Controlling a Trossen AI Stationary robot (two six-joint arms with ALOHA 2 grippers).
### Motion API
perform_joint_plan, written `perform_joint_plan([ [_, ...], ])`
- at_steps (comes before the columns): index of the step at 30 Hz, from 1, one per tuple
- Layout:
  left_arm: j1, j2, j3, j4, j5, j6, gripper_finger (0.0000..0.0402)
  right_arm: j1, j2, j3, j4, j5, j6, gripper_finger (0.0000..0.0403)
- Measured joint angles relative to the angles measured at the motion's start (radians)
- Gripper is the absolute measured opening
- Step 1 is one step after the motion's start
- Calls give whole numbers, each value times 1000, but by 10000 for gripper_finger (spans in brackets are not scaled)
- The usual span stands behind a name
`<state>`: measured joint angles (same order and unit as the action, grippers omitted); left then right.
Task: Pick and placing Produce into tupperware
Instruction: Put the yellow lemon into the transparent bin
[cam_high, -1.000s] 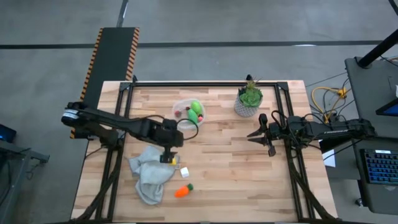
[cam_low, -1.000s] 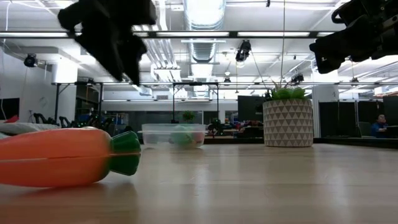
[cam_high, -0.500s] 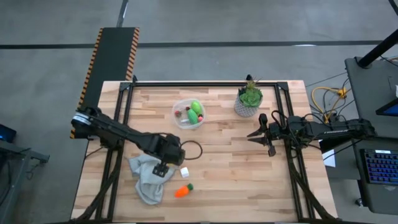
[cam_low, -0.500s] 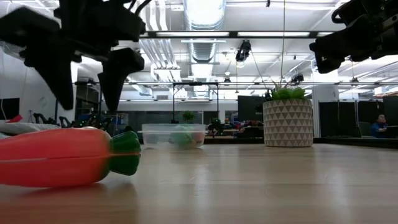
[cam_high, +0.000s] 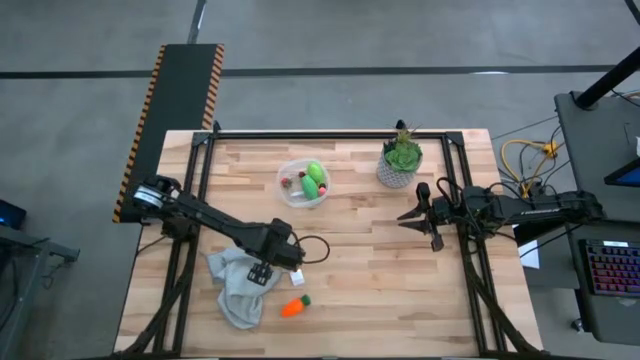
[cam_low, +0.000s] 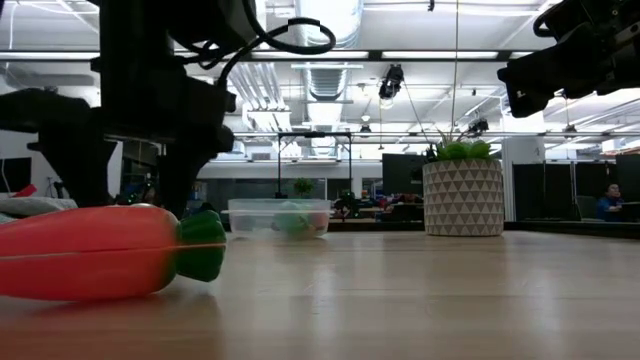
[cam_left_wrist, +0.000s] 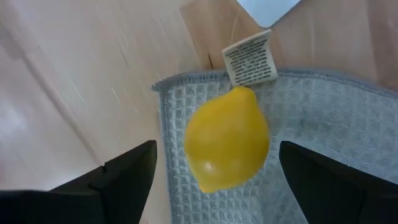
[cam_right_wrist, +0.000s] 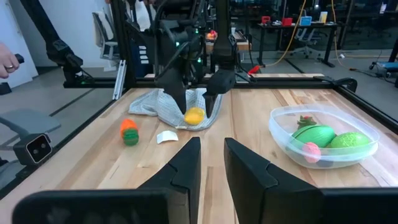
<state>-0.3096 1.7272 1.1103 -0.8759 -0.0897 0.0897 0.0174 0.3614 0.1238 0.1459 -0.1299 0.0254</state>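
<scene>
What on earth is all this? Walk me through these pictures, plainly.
Two robot arms work at a wooden table. One camera looks straight down, one sits at table level, and one rides on each wrist. The left gripper, open, is down over a yellow lemon lying on a grey cloth; nothing is held. Nearby lie a carrot and a small white cube. The clear tupperware already holds green and pink pieces. A potted plant stands beside it. The right gripper waits above the table's right side, nearly shut.
</scene>
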Motion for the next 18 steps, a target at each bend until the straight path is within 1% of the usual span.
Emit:
perform_joint_plan([
  [10,0,38,-11,3,-1,4,322,0,0,0,0,0,0,63],
  [18,0,34,-10,3,-6,3,296,0,0,0,0,0,0,63],
])
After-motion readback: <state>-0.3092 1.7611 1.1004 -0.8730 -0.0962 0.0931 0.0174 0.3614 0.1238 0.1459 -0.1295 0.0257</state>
